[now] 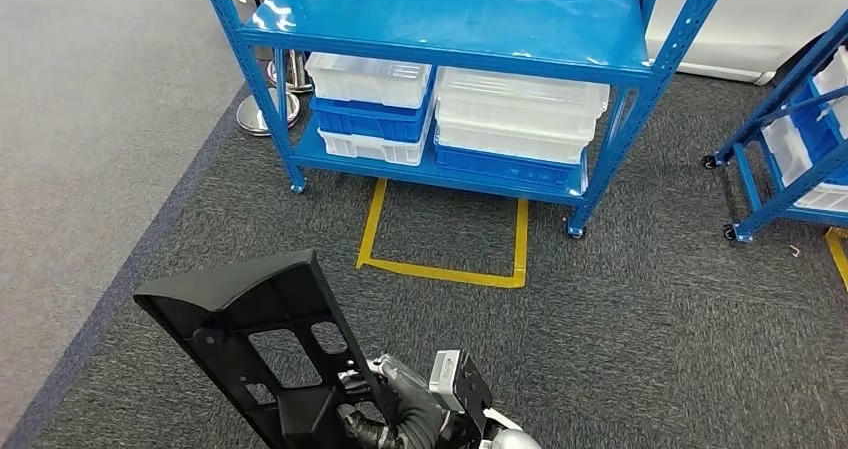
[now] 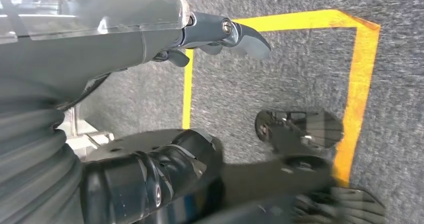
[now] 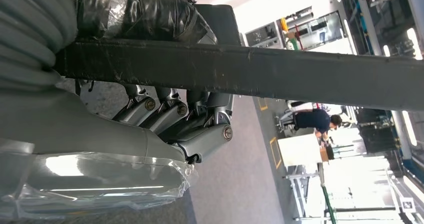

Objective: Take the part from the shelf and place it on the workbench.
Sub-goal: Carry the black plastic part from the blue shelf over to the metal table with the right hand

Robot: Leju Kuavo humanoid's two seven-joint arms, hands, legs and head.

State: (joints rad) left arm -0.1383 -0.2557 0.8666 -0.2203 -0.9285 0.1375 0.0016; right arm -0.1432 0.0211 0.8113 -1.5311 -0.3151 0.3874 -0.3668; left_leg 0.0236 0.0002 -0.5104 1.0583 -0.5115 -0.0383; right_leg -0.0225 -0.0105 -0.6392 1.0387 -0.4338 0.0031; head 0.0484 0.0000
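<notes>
While the black part [image 1: 262, 349] is off the shelf [image 1: 450, 29] and held well above the carpet, risk is slip: grip sits at one end, so the long free end levers on it, and a turn toward the desk could swing it into the shelf's post. Long axis runs up and away from the robot, free end tilted to its left, cut-outs facing up. Right hand [image 1: 395, 414] grasps the part's lower end, fingers [image 3: 200, 114] curled under the bar. Left hand [image 2: 165, 32] hangs released over yellow floor tape [image 2: 357, 84]. Bins [image 1: 520, 109] stacked on the lower shelf.
</notes>
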